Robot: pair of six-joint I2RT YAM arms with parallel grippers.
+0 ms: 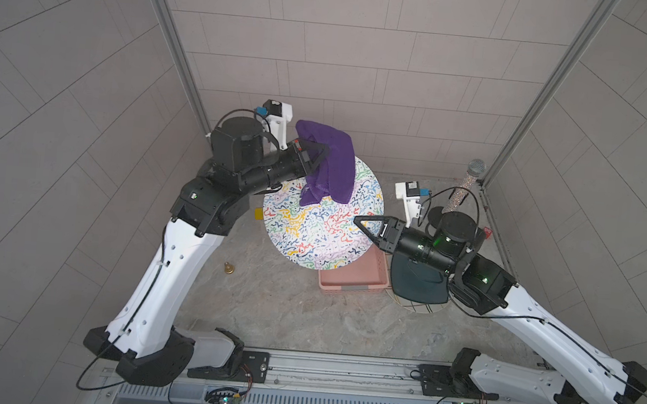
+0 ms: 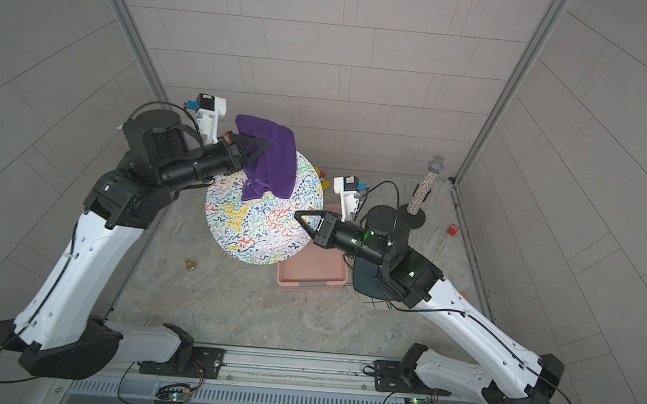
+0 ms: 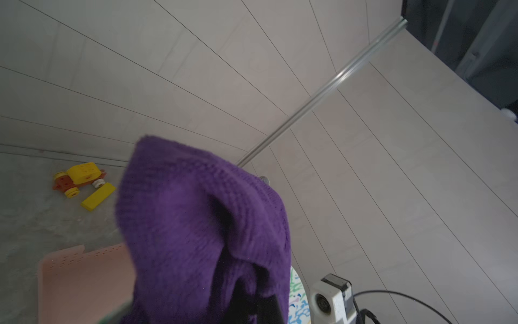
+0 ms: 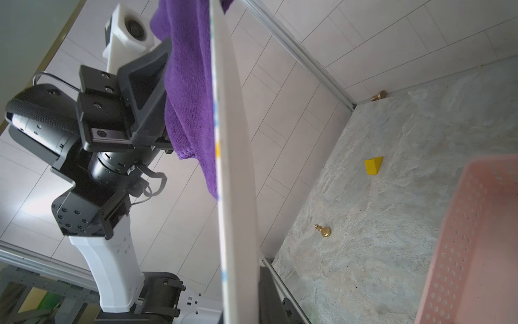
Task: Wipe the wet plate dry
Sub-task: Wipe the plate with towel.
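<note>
both top views show the plate (image 1: pixel 319 226) lifted off the table and tilted, with its painted face toward the camera, partly above the pink basket (image 1: pixel 351 279). the purple cloth (image 1: pixel 333 164) hangs over the far part of this face. the right gripper (image 1: pixel 361 221) is closed narrow on the plate rim, and the left gripper (image 1: pixel 320 154) is closed on a bunch of the cloth.

the step in hand, as i judge it, is the wiping stroke itself. to do it well, the left arm should press the cloth flat on the face and draw it from the far edge to the near edge in overlapping passes, because most of the face is not yet covered. the right arm should hold firm against this push. its grip is on the rim alone, so too much pressure could turn the plate between the jaws.

the right wrist view shows the plate (image 4: pixel 238 168) edge-on with its plain white back, which the top views hide, and the cloth (image 4: pixel 190 84) lying against the painted side. the left wrist view shows 2 small things on the table: a toy car (image 3: pixel 78 179) and a yellow block (image 3: pixel 98 196).
</note>
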